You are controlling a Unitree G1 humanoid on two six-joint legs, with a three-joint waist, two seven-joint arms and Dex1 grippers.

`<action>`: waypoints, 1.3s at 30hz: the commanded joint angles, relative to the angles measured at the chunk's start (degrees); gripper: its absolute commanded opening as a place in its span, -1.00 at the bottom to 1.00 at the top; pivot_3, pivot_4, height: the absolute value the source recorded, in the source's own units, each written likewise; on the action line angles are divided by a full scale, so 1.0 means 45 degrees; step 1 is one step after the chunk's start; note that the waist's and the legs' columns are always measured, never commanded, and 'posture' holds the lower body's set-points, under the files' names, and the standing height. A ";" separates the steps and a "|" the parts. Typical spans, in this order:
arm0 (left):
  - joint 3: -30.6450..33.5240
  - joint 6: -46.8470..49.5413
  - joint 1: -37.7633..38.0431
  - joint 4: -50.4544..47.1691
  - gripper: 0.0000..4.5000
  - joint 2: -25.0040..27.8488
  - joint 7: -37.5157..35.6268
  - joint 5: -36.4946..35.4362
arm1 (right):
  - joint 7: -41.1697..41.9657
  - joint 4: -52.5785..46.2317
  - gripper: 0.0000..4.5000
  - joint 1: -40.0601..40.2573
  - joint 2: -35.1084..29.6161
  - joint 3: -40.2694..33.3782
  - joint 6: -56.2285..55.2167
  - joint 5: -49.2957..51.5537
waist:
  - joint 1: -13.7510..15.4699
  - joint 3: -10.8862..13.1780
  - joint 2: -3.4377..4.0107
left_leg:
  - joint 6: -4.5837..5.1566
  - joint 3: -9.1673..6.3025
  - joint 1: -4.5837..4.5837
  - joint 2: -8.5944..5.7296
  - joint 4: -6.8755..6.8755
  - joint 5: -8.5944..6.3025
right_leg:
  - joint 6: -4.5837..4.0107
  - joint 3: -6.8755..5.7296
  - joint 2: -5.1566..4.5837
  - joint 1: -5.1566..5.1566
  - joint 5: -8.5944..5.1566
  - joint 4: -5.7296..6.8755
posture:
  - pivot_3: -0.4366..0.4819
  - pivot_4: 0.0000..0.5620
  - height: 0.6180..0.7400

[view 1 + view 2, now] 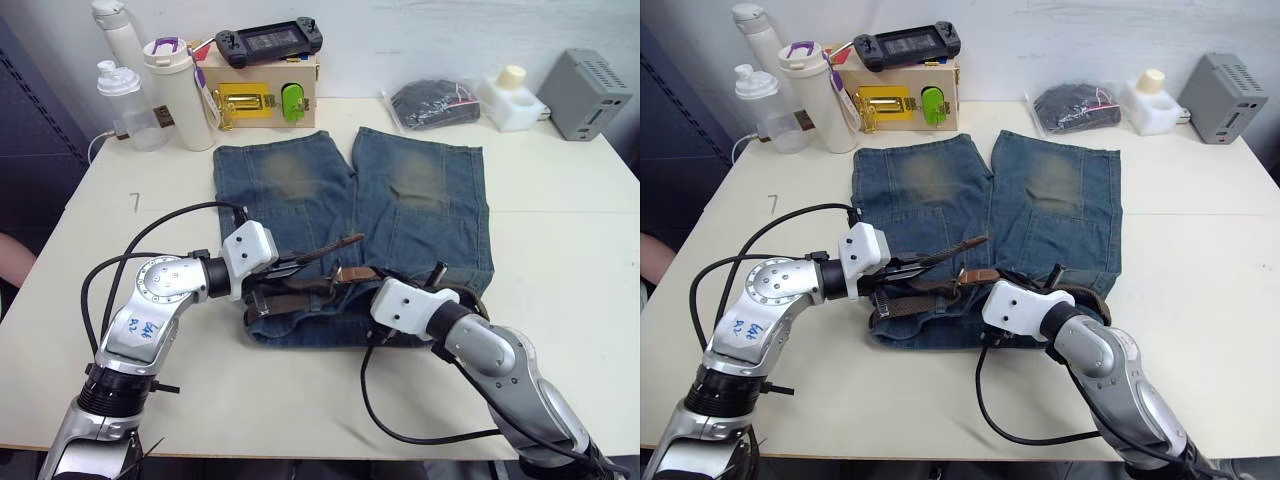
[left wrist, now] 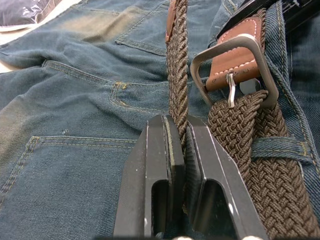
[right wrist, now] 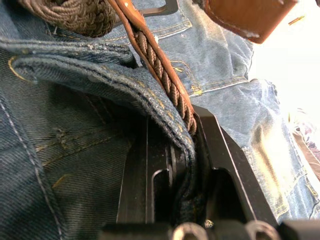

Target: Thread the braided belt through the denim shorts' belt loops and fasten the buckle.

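Both grippers are working at the waistband of the denim shorts (image 1: 350, 200) lying flat on the table (image 1: 560, 230). Left gripper (image 2: 178, 137) is clamping the braided belt (image 2: 177, 75) beside the buckle (image 2: 232, 62); right gripper (image 3: 172, 150) is pinching the waistband's denim edge.

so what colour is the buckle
Silver metal buckle, on a tan leather tab; clearest in the left wrist view.

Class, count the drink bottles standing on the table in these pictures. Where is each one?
3, all clustered at the table's far left corner: a tall white bottle at the back, a clear bottle in front of it, and a white tumbler with a purple lid tab beside the wooden box.
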 commanded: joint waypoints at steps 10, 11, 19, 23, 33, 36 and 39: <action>0.0225 0.0259 0.0504 -0.0580 -1.00 0.0611 0.0315 0.0463 | 0.0073 -0.0017 -0.98 -0.0513 0.0419 -0.0113 0.0948 -0.0347 | -0.0005 0.0000 0.0000 | -0.0004 -0.0002 -0.0007 -0.0016 0.0006 0.0002 | -0.0005 0.0006 -0.0015 -0.0037 -0.0002 0.0075 | -0.05 -0.47 -0.56; 0.0225 0.0312 0.0596 -0.0699 -1.00 0.0647 0.0337 0.0453 | 0.0074 0.0000 -0.98 -0.0533 0.0438 -0.0104 0.0975 -0.0351 | -0.0003 0.0000 0.0000 | -0.0004 -0.0002 -0.0007 -0.0024 0.0007 0.0002 | -0.0005 0.0011 -0.0024 -0.0043 -0.0002 0.0092 | -0.05 -0.47 -0.56; 0.0623 0.0973 0.1327 -0.1526 -1.00 0.0931 0.0457 0.0176 | 0.0068 0.0079 -0.98 -0.0701 0.0673 -0.0153 0.1373 -0.0336 | -0.0006 0.0000 0.0001 | -0.0004 -0.0005 -0.0011 -0.0038 0.0022 0.0002 | -0.0010 0.0018 -0.0031 -0.0047 -0.0005 0.0110 | -0.05 -0.47 -0.56; 0.0733 0.1096 0.1613 -0.1657 -1.00 0.1201 0.0332 0.0095 | 0.0038 0.0151 -0.98 -0.0799 0.0700 -0.0255 0.1526 -0.0328 | 0.0002 0.0000 0.0001 | -0.0004 -0.0007 -0.0012 -0.0038 0.0024 0.0002 | -0.0011 0.0017 -0.0032 -0.0047 -0.0006 0.0113 | -0.05 -0.47 -0.56; 0.0832 0.0837 0.1732 -0.1452 -1.00 0.1815 -0.0031 0.0116 | -0.0015 0.0118 -0.98 -0.0883 0.0733 -0.0474 0.1842 -0.0205 | 0.0005 0.0000 0.0001 | -0.0004 -0.0009 -0.0013 -0.0042 0.0027 0.0002 | -0.0014 0.0019 -0.0034 -0.0048 -0.0007 0.0117 | -0.05 -0.47 -0.56; 0.0781 0.0610 0.1743 -0.1357 -1.00 0.2004 -0.0181 0.0241 | -0.0034 0.0120 -0.98 -0.0954 0.0761 -0.0500 0.1924 -0.0187 | 0.0002 0.0000 0.0001 | -0.0004 -0.0009 -0.0013 -0.0042 0.0027 0.0002 | -0.0014 0.0018 -0.0034 -0.0048 -0.0007 0.0118 | -0.05 -0.47 -0.56; 0.0680 0.0444 0.1728 -0.1337 -1.00 0.2136 -0.0354 0.0288 | -0.0054 0.0132 -0.98 -0.1024 0.0755 -0.0494 0.1930 -0.0192 | 0.0002 0.0000 0.0001 | -0.0004 -0.0009 -0.0015 -0.0042 0.0029 0.0002 | -0.0014 0.0017 -0.0035 -0.0049 -0.0007 0.0119 | -0.05 -0.47 -0.56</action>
